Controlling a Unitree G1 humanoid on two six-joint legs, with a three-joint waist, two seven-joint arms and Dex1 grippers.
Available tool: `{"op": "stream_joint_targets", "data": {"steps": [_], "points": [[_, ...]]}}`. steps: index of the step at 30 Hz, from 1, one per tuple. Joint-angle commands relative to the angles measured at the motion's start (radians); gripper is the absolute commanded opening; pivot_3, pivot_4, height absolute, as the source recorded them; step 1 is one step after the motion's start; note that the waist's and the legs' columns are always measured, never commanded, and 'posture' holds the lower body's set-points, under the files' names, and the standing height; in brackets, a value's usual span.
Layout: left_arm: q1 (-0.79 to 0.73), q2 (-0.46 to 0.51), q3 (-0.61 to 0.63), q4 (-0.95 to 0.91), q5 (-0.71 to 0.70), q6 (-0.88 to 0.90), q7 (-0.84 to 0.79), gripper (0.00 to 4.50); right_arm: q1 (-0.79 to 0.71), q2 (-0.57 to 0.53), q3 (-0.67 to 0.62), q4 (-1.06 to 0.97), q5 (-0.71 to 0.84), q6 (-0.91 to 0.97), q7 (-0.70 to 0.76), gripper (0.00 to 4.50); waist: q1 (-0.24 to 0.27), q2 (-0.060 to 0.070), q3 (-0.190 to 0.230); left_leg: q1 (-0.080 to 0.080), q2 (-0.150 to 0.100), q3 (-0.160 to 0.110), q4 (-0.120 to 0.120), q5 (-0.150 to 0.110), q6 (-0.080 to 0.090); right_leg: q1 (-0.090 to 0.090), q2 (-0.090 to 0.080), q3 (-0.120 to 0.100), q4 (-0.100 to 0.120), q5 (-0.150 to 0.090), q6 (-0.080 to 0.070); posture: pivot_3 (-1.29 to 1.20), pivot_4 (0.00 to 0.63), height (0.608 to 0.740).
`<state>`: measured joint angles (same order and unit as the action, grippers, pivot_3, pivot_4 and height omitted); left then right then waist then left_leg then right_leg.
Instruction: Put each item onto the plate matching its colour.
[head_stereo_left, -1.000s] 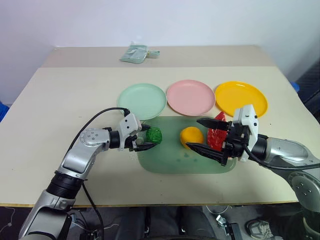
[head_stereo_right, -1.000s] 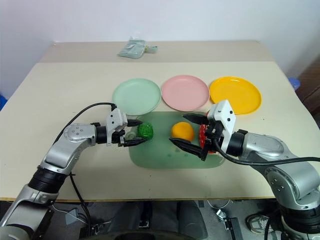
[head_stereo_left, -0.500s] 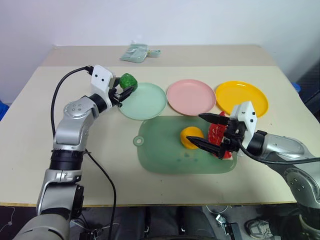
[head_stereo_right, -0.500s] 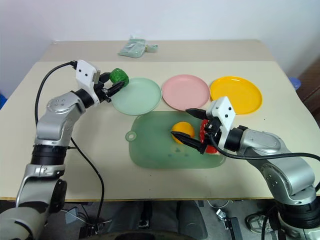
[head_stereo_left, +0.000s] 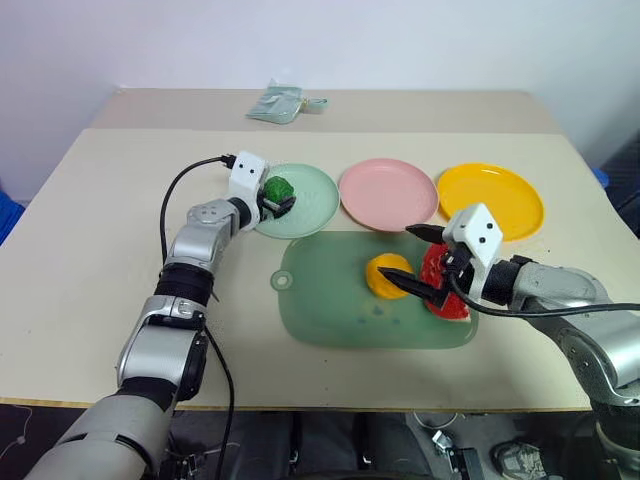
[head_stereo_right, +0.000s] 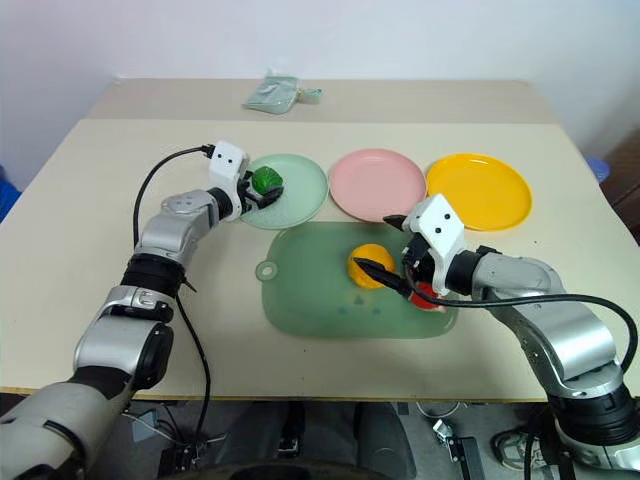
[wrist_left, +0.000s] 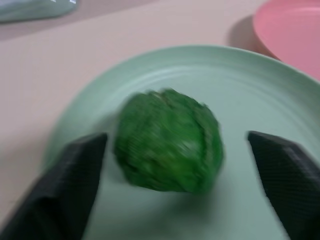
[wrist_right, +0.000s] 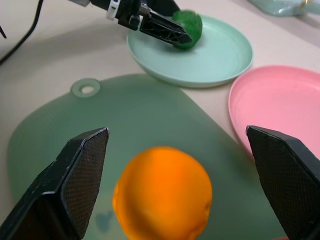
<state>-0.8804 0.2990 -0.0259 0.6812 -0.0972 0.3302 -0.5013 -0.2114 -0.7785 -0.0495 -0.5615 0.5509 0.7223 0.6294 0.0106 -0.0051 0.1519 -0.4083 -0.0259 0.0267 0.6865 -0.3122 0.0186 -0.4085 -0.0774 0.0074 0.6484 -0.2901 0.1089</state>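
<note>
Left claw (wrist_left: 170, 200) spread around green lump (wrist_left: 169, 140) on mint plate (wrist_left: 260, 105), upper-left of centre; right claw (wrist_right: 175, 165) spread at orange ball (wrist_right: 161, 192) on tray (head_stereo_left: 330, 310), red slice (head_stereo_left: 445, 290) beside.

A pale beige desk (head_stereo_left: 90, 230) stands against a plain white wall (head_stereo_left: 330, 40); a folded light-green cloth (head_stereo_left: 284, 103) lies at its far edge.

Both arms are jointed silver-grey metal shells with black bands at the joints. Each wrist carries a white boxy camera housing above the gripper, left gripper (head_stereo_left: 279, 199) and right gripper (head_stereo_left: 410, 260), each with two black, finely textured fingers (wrist_left: 60, 190). A thin black cable loops beside the left forearm, and another runs across the right one.
</note>
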Motion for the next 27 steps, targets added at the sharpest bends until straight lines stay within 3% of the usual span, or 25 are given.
{"op": "stream_joint_targets", "data": {"steps": [1, 8, 12, 18, 27], "points": [[-0.007, 0.02, 0.01, -0.06, 0.004, -0.022, -0.012, 4.45, -0.005, -0.016, 0.001, -0.049, 0.0, 0.043, -0.008, 4.5, 0.001, 0.0, 0.0, 0.0, 0.0, 0.0, 0.0, 0.0, 0.0, 0.0, 0.0, 0.0, 0.0, 0.0, 0.0, 0.0, 0.15, 0.74], [0.111, 0.082, 0.093, -0.345, -0.074, -0.014, -0.05, 4.45, -0.026, -0.018, -0.023, -0.058, 0.003, 0.07, -0.004, 4.5, 0.0, 0.0, 0.0, 0.0, 0.0, 0.0, 0.0, 0.0, 0.0, 0.0, -0.001, 0.001, 0.0, 0.0, 0.0, 0.0, 0.15, 0.74], [0.256, 0.149, 0.096, -0.581, -0.127, 0.043, -0.127, 4.45, -0.024, -0.048, -0.057, -0.043, 0.007, 0.064, 0.028, 4.5, -0.001, 0.0, 0.0, 0.0, 0.0, 0.0, -0.001, 0.0, 0.0, 0.0, -0.001, 0.001, 0.0, 0.0, 0.0, 0.0, 0.15, 0.74], [0.503, 0.223, 0.051, -0.917, -0.291, 0.148, -0.314, 4.45, -0.011, -0.135, -0.241, 0.059, 0.091, 0.127, 0.102, 4.5, 0.004, 0.0, 0.0, 0.0, 0.0, 0.0, -0.001, 0.0, 0.0, 0.001, -0.003, 0.001, -0.001, 0.0, 0.0, 0.0, 0.15, 0.74], [0.573, 0.226, -0.054, -1.022, -0.297, 0.167, -0.349, 4.45, 0.036, -0.169, -0.243, 0.039, 0.062, 0.083, 0.139, 4.5, -0.001, 0.002, -0.001, 0.001, 0.0, -0.001, -0.002, 0.0, 0.0, 0.001, -0.003, 0.001, -0.001, 0.0, 0.0, 0.0, 0.15, 0.74]]}}
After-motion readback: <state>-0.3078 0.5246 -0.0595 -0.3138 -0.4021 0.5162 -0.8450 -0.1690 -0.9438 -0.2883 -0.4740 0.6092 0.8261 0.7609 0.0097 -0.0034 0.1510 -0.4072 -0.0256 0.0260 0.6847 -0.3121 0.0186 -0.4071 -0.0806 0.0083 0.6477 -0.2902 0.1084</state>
